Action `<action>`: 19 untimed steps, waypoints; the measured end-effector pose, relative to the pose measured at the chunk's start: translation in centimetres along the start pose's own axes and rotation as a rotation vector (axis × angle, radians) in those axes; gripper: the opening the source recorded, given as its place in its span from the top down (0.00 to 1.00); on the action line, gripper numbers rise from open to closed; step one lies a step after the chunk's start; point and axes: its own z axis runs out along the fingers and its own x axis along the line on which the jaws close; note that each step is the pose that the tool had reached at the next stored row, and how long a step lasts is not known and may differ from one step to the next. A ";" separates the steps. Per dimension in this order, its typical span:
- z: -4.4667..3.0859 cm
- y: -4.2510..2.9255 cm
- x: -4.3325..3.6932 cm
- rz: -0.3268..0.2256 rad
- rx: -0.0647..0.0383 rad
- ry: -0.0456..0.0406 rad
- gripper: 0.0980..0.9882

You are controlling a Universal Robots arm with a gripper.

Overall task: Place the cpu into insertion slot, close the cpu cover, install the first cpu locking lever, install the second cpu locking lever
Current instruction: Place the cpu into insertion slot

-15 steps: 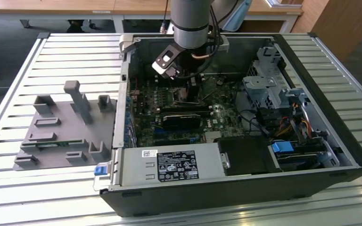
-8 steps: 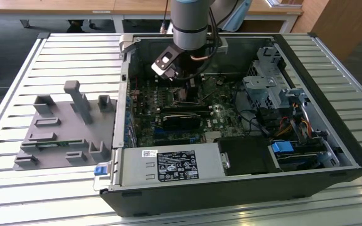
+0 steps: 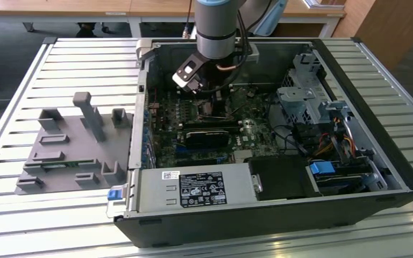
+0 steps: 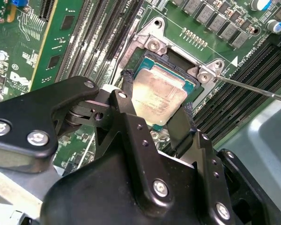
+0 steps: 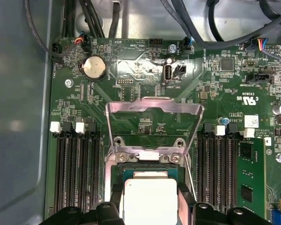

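Note:
My gripper (image 3: 210, 102) reaches down into the open computer case over the motherboard. In both wrist views its two black fingers (image 4: 126, 93) sit against opposite edges of the cpu (image 4: 157, 98), a small square chip with a silver-grey top, so it is shut on the cpu. The cpu (image 5: 150, 199) is over the insertion slot (image 5: 150, 173), whose black rim (image 4: 175, 63) shows around it; whether it rests fully inside I cannot tell. The cpu cover (image 5: 152, 110), a silver frame with a window, stands swung open behind the slot. A thin metal locking lever (image 4: 255, 90) sticks out free beside the slot.
Black memory slots (image 5: 77, 173) flank the socket, with a green memory stick (image 5: 248, 183) and a coin battery (image 5: 93, 69) nearby. In the case are a black card (image 3: 206, 137), a power supply (image 3: 192, 188) and a drive cage (image 3: 303, 102). A grey parts fixture (image 3: 70, 145) lies outside.

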 end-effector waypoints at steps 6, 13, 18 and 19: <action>0.18 -0.01 0.11 0.001 0.000 0.0001 0.50; 0.52 -0.05 0.17 0.007 0.001 -0.0012 0.50; 0.55 -0.04 0.19 0.007 0.000 -0.0006 0.50; 0.55 -0.05 0.19 0.007 0.000 -0.0006 0.50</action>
